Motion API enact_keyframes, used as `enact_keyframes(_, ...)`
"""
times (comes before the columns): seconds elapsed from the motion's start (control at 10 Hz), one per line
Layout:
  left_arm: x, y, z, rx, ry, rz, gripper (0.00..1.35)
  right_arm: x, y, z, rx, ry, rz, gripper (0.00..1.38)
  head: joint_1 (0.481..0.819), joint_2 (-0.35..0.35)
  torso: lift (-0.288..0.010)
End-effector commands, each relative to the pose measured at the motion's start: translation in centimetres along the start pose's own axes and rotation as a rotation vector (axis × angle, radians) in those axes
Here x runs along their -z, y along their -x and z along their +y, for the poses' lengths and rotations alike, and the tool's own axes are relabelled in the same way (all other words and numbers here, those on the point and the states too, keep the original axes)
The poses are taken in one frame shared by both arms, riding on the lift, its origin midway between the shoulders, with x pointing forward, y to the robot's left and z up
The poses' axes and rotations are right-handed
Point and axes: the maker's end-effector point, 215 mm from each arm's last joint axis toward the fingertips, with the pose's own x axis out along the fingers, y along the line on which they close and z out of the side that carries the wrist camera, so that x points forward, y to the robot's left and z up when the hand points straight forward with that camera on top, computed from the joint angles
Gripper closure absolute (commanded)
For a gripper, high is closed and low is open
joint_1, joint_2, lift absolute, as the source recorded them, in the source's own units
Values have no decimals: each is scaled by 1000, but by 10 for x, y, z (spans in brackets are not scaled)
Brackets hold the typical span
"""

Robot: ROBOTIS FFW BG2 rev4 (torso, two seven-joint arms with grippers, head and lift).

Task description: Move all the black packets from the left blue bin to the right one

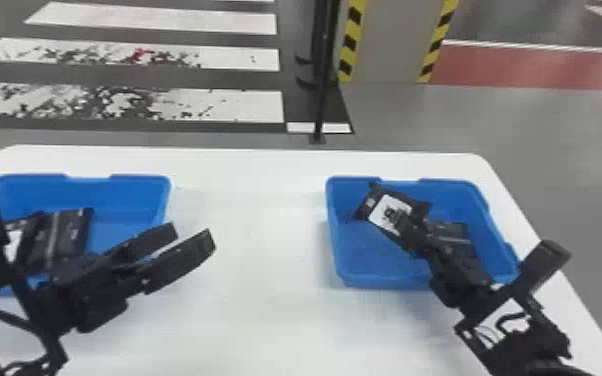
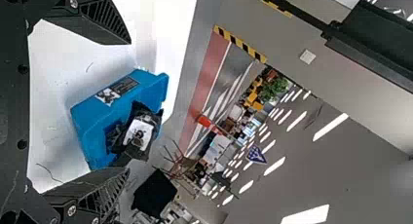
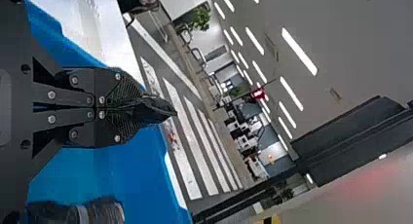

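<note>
We find the right gripper (image 3: 140, 107) pinching a black packet (image 1: 390, 214) above the right bin (image 1: 365, 281). For sound placing, we advise lowering it inside the walls, left of the packets (image 1: 451, 231) lying there, levelling it, then releasing gently. We note the packet tilted, its free end forward and leftward; its long axis seemingly follows the fingers. The left gripper (image 1: 192, 234), spread, waits between the bins.
</note>
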Motion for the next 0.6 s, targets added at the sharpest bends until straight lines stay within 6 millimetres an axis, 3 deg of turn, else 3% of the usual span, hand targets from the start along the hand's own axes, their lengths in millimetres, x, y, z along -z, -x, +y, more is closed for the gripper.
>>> enact_keyframes(0.0,-3,7,12,-37,-11,-6,137,-4,-3,-15,26,5,-3,865,695,-122,-185)
enact_keyframes(0.1,-5,16,26,-77,-20,-5,139,-3,0,-15,29,6,-4,429,695,-122,-185)
enact_keyframes(0.2,-5,23,34,-99,-13,-6,140,0,9,-12,44,13,-7,134,695,-111,-185)
enact_keyframes(0.3,-9,29,42,-124,-19,-13,139,4,22,-8,66,16,-11,75,695,-99,-185)
enact_keyframes(0.4,-9,36,50,-148,-17,-12,142,4,39,-2,100,47,-19,116,695,-94,-185)
enact_keyframes(0.5,-9,42,60,-182,-22,-10,144,-11,59,12,128,144,-32,122,695,-83,-185)
